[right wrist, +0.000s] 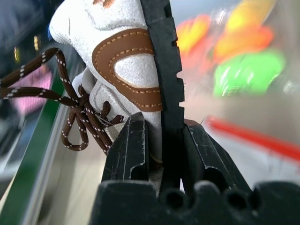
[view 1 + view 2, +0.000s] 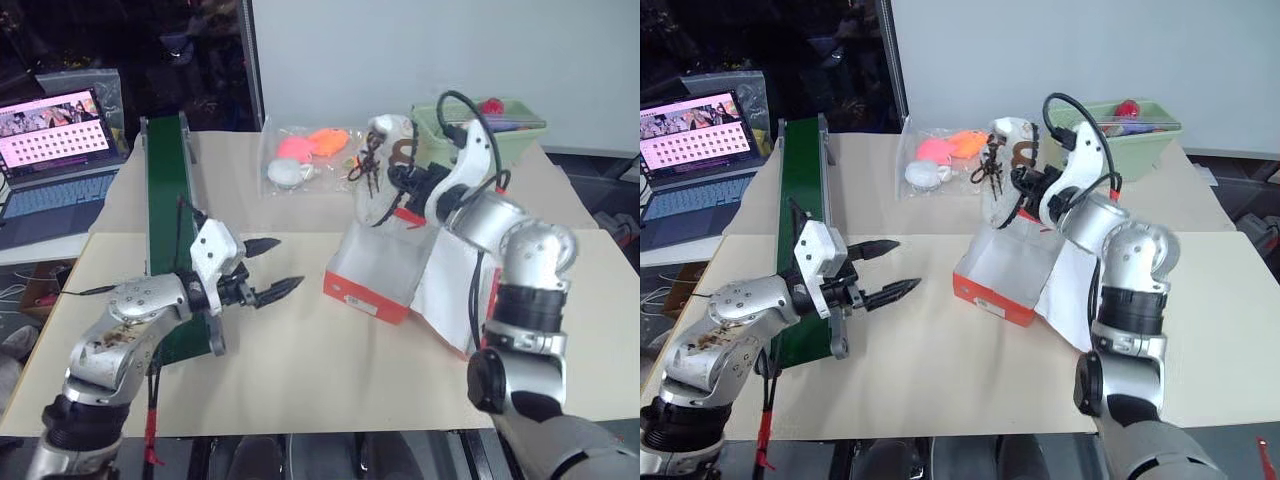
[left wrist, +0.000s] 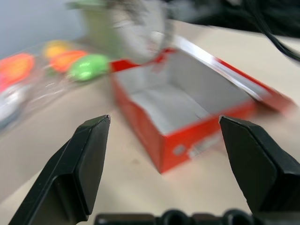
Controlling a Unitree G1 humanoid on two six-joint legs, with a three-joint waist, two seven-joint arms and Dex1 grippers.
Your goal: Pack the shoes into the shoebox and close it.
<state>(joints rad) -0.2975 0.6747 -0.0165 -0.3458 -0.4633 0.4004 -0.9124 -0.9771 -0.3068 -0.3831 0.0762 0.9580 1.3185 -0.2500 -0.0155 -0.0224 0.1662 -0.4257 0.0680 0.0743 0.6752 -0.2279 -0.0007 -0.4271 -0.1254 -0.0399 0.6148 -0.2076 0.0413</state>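
Clamping a shoe (image 1: 119,61) by its sole, your right gripper (image 1: 161,140) holds it above the open shoebox (image 2: 375,275) on the table (image 2: 300,370); your left gripper (image 2: 268,268) waits spread and empty nearby. Packing is underway: next, lower the shoe inside.

The two eye views look from up high, forward and down over the table (image 2: 300,380). They see almost the same things, side by side. The left wrist view sits low behind the left gripper (image 3: 164,136) and looks along its fingers at the open shoebox (image 3: 187,117), quite near. The right wrist view sits very close behind the right gripper (image 1: 164,140), right up against a shoe (image 1: 117,56). The eye views share the shoebox with the left wrist view
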